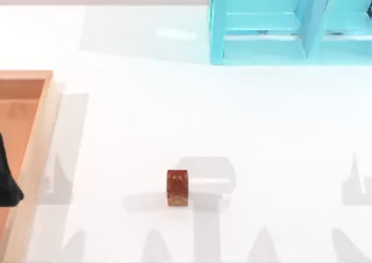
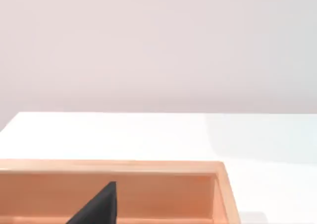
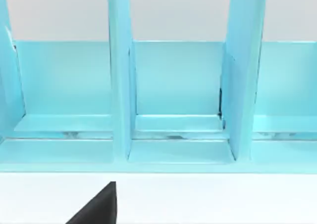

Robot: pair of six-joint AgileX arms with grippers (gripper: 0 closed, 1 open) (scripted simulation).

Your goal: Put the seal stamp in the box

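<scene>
Seal stamp (image 1: 177,187) upright on white surface (image 1: 174,112), well right of box (image 1: 36,152) at left edge. Left tool (image 1: 9,178) over box floor; right tool (image 3: 96,206) facing turquoise shelf (image 3: 178,95). Finger spacing: cannot tell.

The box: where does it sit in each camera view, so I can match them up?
Top view: the box lies at the table's left edge, its tan rim facing the stamp.
Left wrist view: the box is close below the camera; its far rim and a corner are visible.
Right wrist view: this camera faces the turquoise shelf instead.
Shared landmark: the white table, which borders the box in the top and left wrist views.
</scene>
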